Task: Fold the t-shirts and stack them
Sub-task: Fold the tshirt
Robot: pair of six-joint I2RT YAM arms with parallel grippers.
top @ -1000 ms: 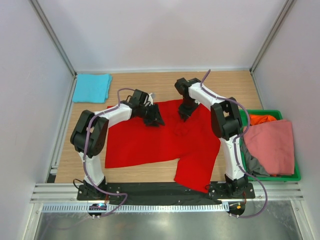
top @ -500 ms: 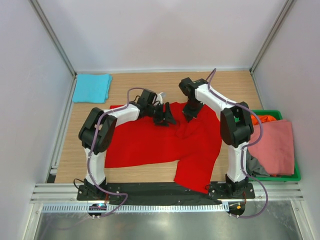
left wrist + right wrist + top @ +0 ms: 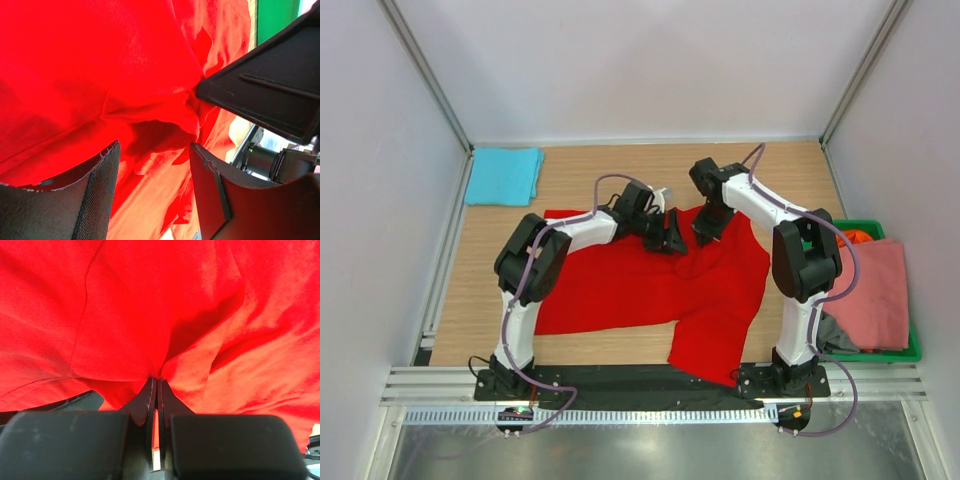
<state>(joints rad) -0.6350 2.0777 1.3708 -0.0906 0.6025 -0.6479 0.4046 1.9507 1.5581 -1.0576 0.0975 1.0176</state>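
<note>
A bright red t-shirt (image 3: 640, 285) lies spread across the wooden table, bunched near its upper middle. My right gripper (image 3: 706, 232) is shut on a fold of the red cloth (image 3: 150, 300), pinched between its fingertips (image 3: 157, 381). My left gripper (image 3: 672, 238) is right beside it on the left, with its jaws open (image 3: 154, 150) over the red cloth (image 3: 100, 60) and nothing clamped. A turquoise t-shirt (image 3: 503, 175) lies folded at the far left corner. Salmon pink (image 3: 875, 295), orange (image 3: 848, 238) and dark grey (image 3: 828, 332) t-shirts lie in the crate.
A green plastic crate (image 3: 910, 352) stands at the table's right edge, behind the right arm. White walls with metal frame posts close in the table on three sides. Bare wood (image 3: 620, 170) shows behind the red shirt.
Both grippers have moved to the right along the shirt's upper part. The red cloth has shifted right with them and bunched up more between them.
</note>
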